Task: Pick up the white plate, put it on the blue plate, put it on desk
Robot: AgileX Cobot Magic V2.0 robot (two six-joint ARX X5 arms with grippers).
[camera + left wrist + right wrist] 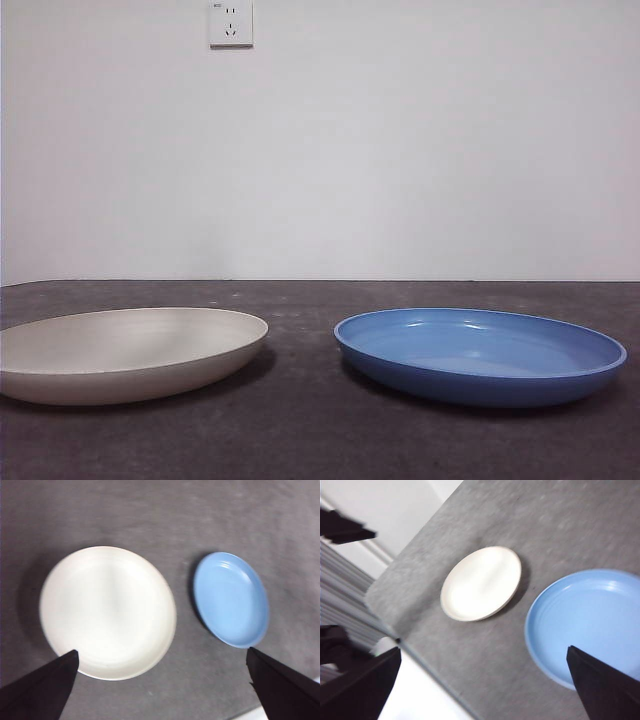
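Observation:
The white plate (120, 350) lies on the desk (300, 430) at the left. The blue plate (480, 350) lies beside it at the right, a small gap apart. Neither arm shows in the front view. My left gripper (162, 680) is open and empty, high above the desk, with the white plate (107, 612) and the blue plate (231, 599) below it. My right gripper (482, 680) is open and empty, also high, nearest the blue plate (590, 625), with the white plate (481, 582) farther off.
A white wall with a socket (230, 22) stands behind the desk. The desk's edge (420, 655) runs near the white plate in the right wrist view, with dark shapes (340, 526) beyond it.

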